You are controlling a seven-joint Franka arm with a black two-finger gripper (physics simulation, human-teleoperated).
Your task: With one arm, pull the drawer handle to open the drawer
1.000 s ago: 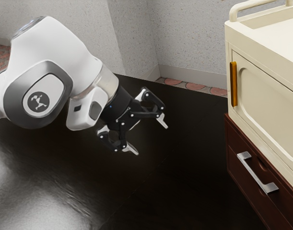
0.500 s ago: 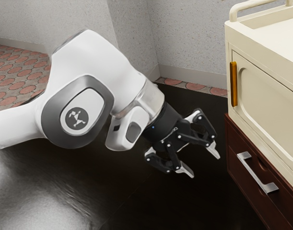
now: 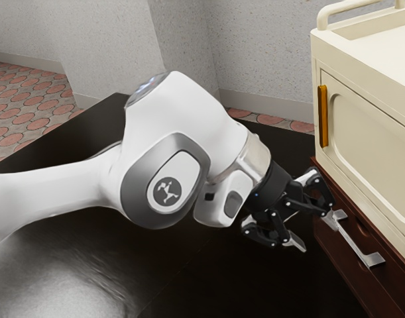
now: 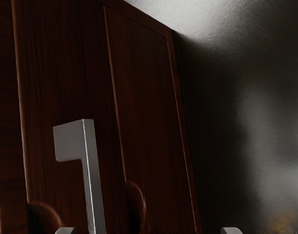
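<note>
Where my hand (image 3: 314, 231) is: by the silver handle's (image 3: 353, 241) upper end, contact unclear
Fingers (image 3: 294, 241): spread apart
Drawer (image 4: 51, 73): shut, below the cream cabinet's (image 3: 381, 172) lower edge

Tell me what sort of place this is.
Probably a simulated room rather than a real one, perhaps a kitchen or utility area: speckled plain walls, reddish patterned paving and a cream cabinet beside a dark table.

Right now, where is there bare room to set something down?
The black table is bare between the arm and the exterior view's lower edge, and beyond the arm toward the tiled floor. Crowded: between end effector and drawer handle.
</note>
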